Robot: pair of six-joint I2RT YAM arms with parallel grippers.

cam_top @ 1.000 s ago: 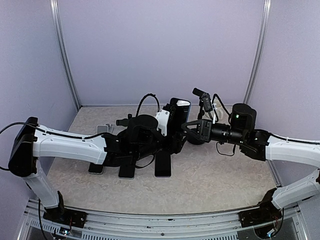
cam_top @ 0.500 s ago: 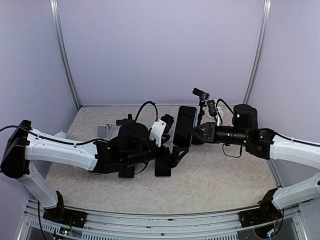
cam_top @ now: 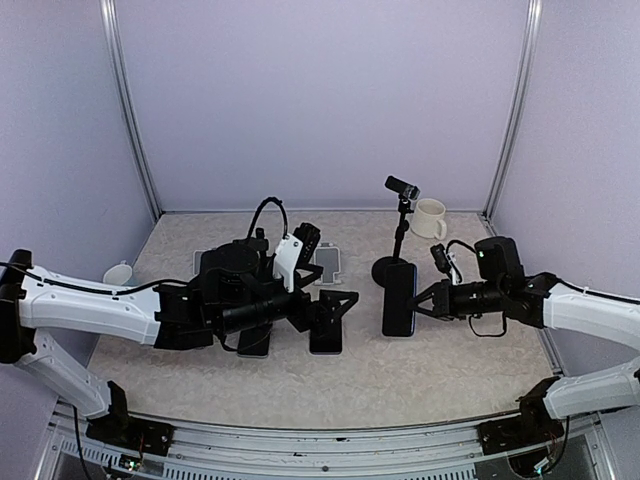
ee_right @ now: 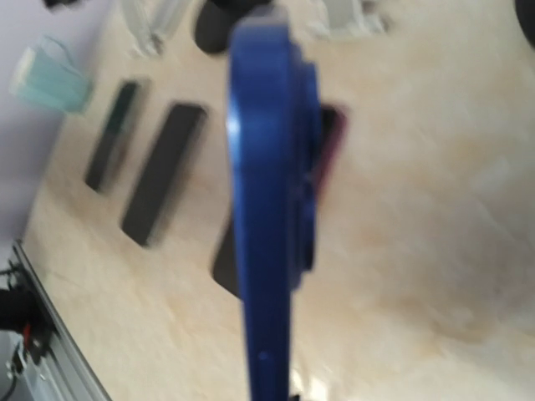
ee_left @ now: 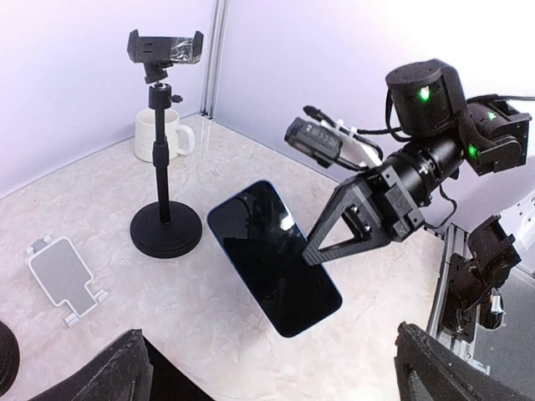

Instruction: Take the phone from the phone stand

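Since 1 s ago the right gripper (cam_top: 424, 300) has brought the phone (cam_top: 398, 298), already off the phone stand (cam_top: 400, 236), down and toward the near edge. The left arm has backed off toward the left edge.

Right gripper now: fingers pinched on one long side of the phone, approx mid-length, per left wrist view (ee_left: 334, 238). The phone (ee_left: 274, 257) hangs tilted, screen up. It looks clear of the tabletop w/ a shadow under it, but can't say for sure that the low end isn't touching. It's right of centre, just nearside of the stand base. Right wrist view shows it edge-on, blue rim (ee_right: 267, 209), blurred.

The stand clamp is empty. The stand sits toward the far edge, right of centre, w/ a mug (cam_top: 430, 218) by the far-right corner.

Left gripper (cam_top: 338, 303): jaws spread wide, holding nothing, over two other phones (cam_top: 326, 322) lying flat near centre. A white holder plate (cam_top: 326, 262) lies behind them.

Handling, my read: stiff flat slab, fairly light, smooth glass so prob. slippery, and a drop could crack it. Best hold is prob. across the thin body at a long edge near the middle, as now, so it doesn't swing. Removal looks done. Only setting it down gently may be left.
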